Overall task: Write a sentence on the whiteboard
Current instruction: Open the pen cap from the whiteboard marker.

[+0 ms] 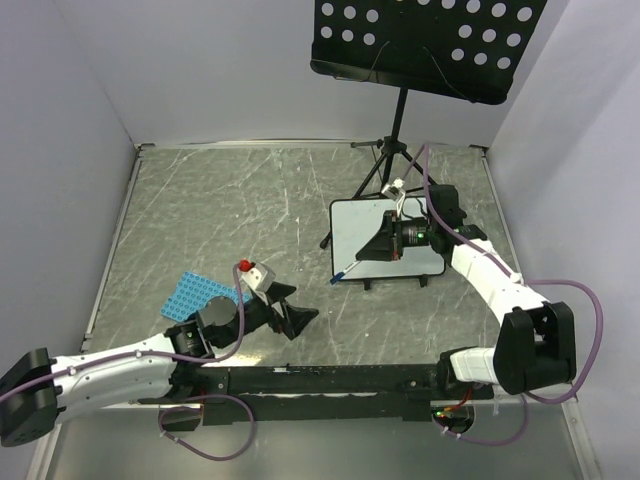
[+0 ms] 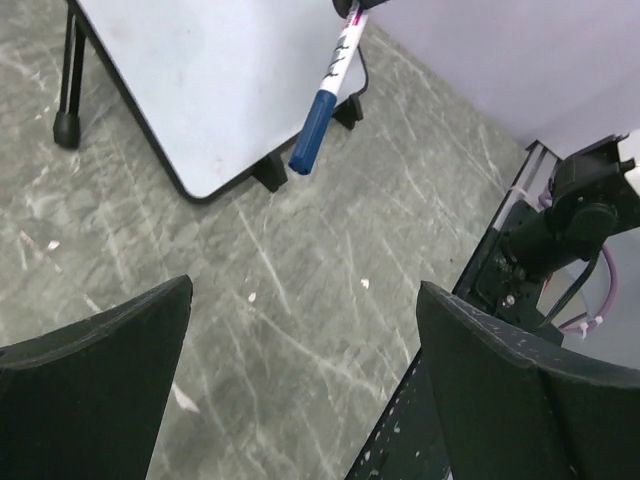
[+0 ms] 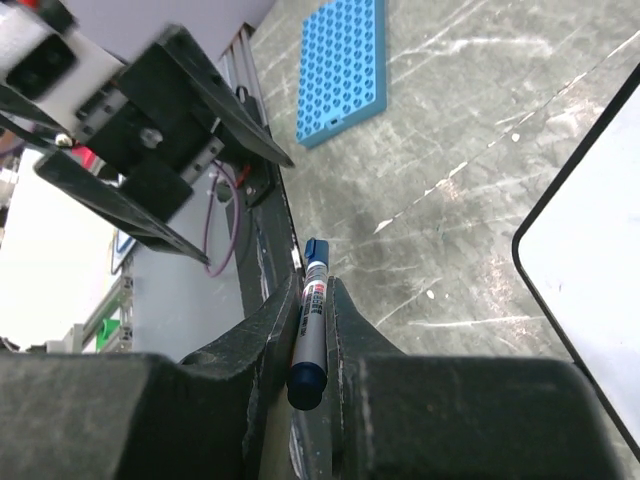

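A blue studded plate (image 1: 195, 296) lies flat at the near left of the grey marbled worktop (image 1: 230, 200), while a black perforated music-stand tray (image 1: 410, 45) rises on its tripod (image 1: 392, 150) at the far right.

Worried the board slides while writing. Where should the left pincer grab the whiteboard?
Probably take the whiteboard by its bare left edge, left pincer coming from the left, jaws over and under the rim: short feet hold it off the table, and the right pincer with the marker occupies the middle.
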You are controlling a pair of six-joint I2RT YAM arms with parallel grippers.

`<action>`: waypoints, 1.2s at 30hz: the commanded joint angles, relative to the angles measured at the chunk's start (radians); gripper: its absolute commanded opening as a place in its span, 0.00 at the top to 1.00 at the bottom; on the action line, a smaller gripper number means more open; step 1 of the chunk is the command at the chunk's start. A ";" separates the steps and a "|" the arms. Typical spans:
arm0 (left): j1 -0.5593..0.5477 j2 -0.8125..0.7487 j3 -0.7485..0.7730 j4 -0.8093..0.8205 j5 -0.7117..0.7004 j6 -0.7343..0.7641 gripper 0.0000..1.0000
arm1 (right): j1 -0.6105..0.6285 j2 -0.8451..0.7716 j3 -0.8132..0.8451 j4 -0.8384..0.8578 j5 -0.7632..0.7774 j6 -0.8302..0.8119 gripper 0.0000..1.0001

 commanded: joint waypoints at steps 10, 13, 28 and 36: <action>0.000 0.379 0.254 0.152 0.093 0.165 0.07 | -0.023 -0.040 -0.016 0.101 -0.093 0.062 1.00; 0.000 0.417 0.288 0.167 0.075 0.197 0.09 | -0.025 -0.038 -0.019 0.106 -0.102 0.064 1.00; 0.192 0.354 0.274 0.151 0.647 0.120 0.22 | 0.006 -0.050 -0.018 0.086 -0.249 -0.039 1.00; 0.192 0.443 0.327 0.180 0.711 0.099 0.31 | 0.022 -0.035 -0.013 0.077 -0.242 -0.054 1.00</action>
